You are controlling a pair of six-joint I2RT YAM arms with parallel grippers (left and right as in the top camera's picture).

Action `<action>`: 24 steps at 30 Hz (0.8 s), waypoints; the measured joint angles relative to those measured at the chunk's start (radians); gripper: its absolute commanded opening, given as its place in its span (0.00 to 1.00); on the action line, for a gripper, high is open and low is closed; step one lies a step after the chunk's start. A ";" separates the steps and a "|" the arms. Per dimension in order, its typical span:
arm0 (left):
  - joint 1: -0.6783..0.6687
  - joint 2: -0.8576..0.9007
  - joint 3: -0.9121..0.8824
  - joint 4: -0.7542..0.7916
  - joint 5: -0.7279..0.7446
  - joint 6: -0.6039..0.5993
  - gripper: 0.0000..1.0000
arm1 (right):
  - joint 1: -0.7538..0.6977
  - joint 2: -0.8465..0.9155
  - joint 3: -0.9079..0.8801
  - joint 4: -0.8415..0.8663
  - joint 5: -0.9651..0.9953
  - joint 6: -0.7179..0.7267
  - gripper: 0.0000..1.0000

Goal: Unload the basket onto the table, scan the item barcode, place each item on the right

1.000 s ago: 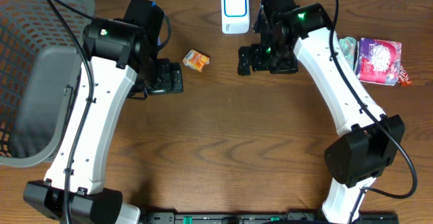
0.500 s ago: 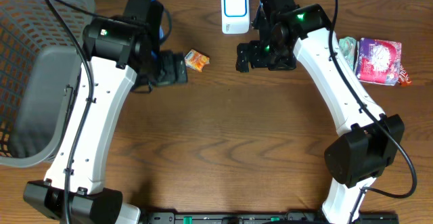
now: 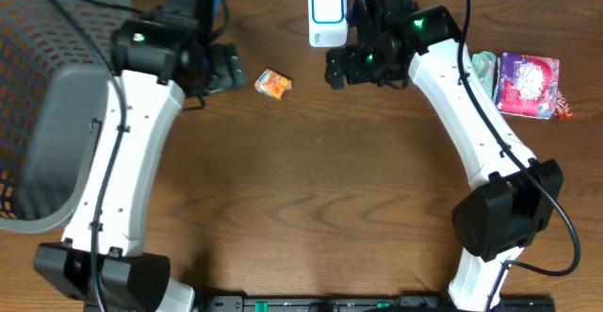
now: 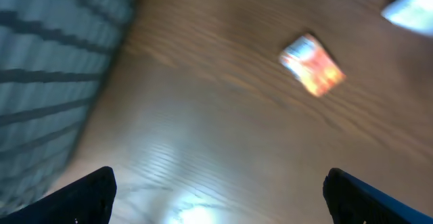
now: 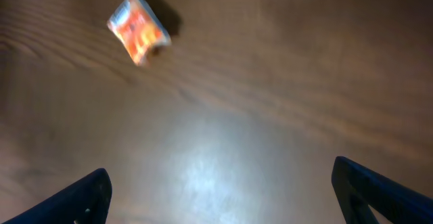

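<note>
Orange packet (image 3: 273, 84) lies askew on tabletop (image 3: 311, 189) btwn the arms, nearer left fingers (image 3: 229, 67) than right fingers (image 3: 336, 70) (both pairs spread wide, empty).

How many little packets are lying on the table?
3: orange packet left of the white scanner; teal packet and purple packet together at far right. A red sliver there may be a fourth.

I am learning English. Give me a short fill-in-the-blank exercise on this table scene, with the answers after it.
1. The left gripper and right gripper are both ____ and hold nothing.
2. The packet lying between them is ____ in colour.
3. The basket stands on the robot's ____ side.
Answers: open; orange; left.
</note>
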 measured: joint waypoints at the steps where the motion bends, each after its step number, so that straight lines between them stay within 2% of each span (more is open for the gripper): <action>1: 0.018 0.000 0.000 -0.008 -0.011 -0.014 0.98 | 0.000 0.000 0.000 0.010 0.000 -0.006 0.99; 9: 0.158 0.000 0.000 -0.051 -0.035 -0.070 0.98 | 0.000 0.000 0.000 0.089 -0.077 -0.077 0.99; 17: 0.167 0.000 0.000 -0.131 -0.037 -0.070 0.98 | 0.077 0.006 -0.002 0.330 -0.075 -0.136 0.99; 24: 0.167 0.000 0.000 -0.153 -0.038 -0.070 0.98 | 0.140 0.109 -0.002 0.404 -0.038 -0.119 0.99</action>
